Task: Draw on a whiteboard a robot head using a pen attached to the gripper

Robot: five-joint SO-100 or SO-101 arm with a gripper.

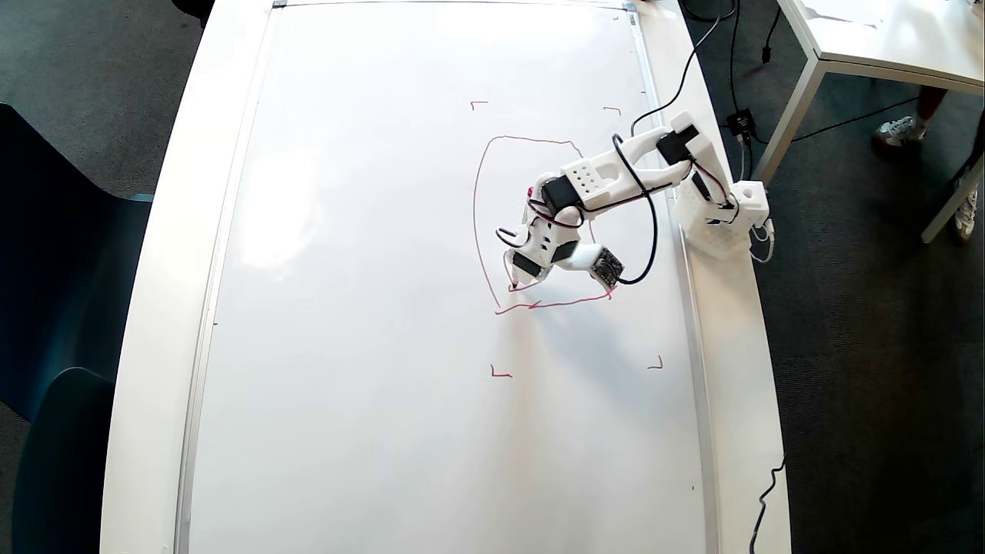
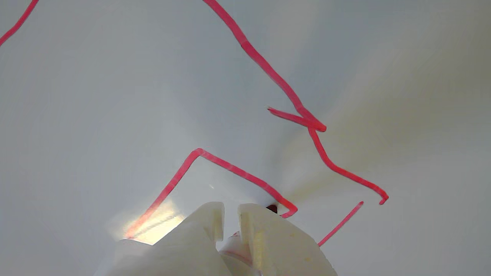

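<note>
1. Pinching the pen (image 2: 238,245), the gripper (image 1: 514,283) presses its tip onto the whiteboard (image 1: 369,308); jaws nearly together.
2. Beneath and around the claw, the robot head (image 1: 479,200) shows its outline and one partial box.
3. Judged left: remaining boxes, stalk.

White jointed plastic arm (image 1: 616,173) with black servos, looping black and red cables.
</note>
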